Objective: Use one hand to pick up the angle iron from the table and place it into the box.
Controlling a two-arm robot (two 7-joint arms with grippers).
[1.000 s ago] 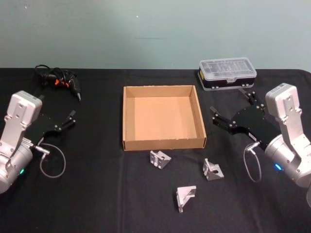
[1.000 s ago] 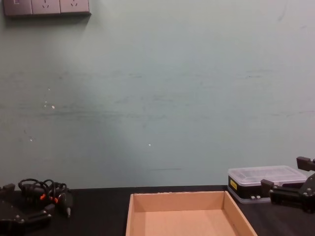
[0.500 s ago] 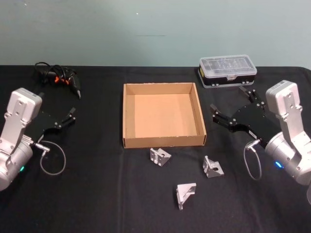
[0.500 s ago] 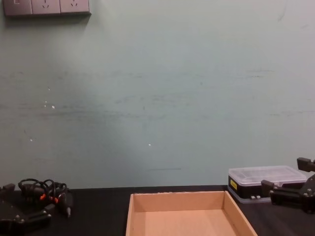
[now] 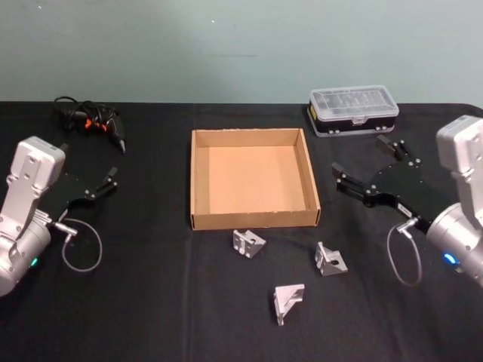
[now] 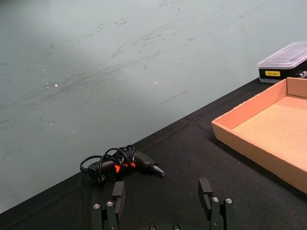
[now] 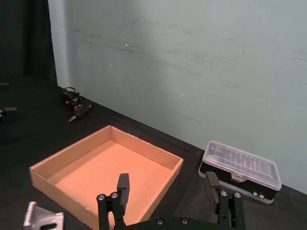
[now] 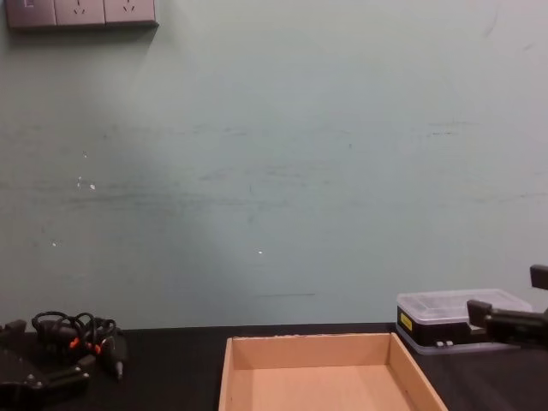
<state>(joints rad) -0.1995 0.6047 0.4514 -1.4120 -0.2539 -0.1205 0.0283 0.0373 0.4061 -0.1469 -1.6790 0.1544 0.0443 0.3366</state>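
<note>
An open tan box (image 5: 253,220) sits mid-bench with nothing inside it. Three small silver brackets lie on the black bench (image 5: 151,302), in front of the box. The first angle iron (image 5: 248,243) is at the box's 6 o'clock, close to its front wall. The second angle iron (image 5: 330,259) is at 5 o'clock, and the third angle iron (image 5: 288,302) lies farther out, nearest the robot. The right end effector (image 5: 360,157) hangs at the box's 3 o'clock, fingers spread wide and holding nothing. The left end effector (image 5: 89,162) sits at 9 o'clock, also wide and empty. The task looks to be at its start: reaching, gripping, lifting and placing are all yet to do.
</note>
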